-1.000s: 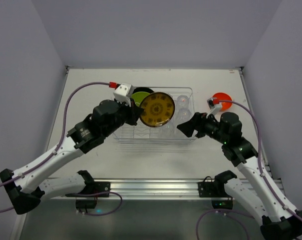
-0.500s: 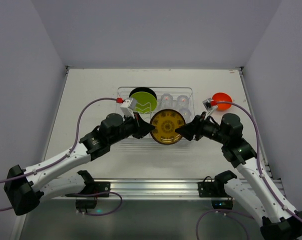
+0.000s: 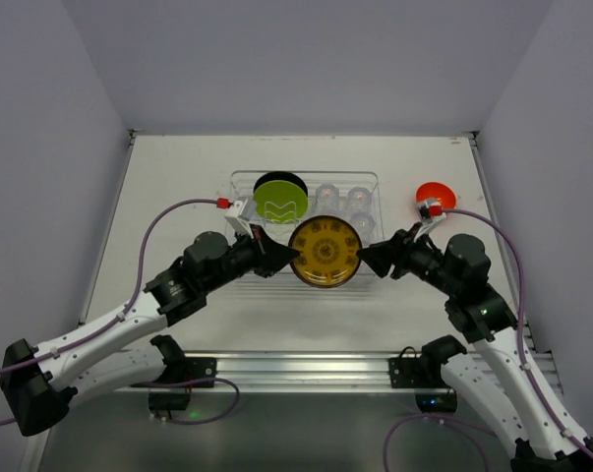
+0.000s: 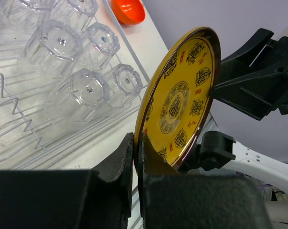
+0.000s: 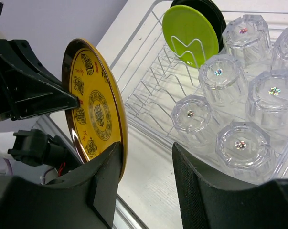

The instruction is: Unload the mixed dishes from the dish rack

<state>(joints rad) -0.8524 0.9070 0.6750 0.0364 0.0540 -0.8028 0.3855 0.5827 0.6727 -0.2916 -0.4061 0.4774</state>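
Left gripper (image 3: 284,255) clamped tight, right gripper (image 3: 368,259) parted, both pointed inward.

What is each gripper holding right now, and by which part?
The left gripper pinches the round patterned amber-yellow plate by its rim. The right gripper stands open beside the opposite rim, holding nothing.

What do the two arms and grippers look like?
The left arm and right arm have white links and black joints. The left gripper and right gripper each have two black, blocky fingers. A purple cable with a red plug leads to each gripper.
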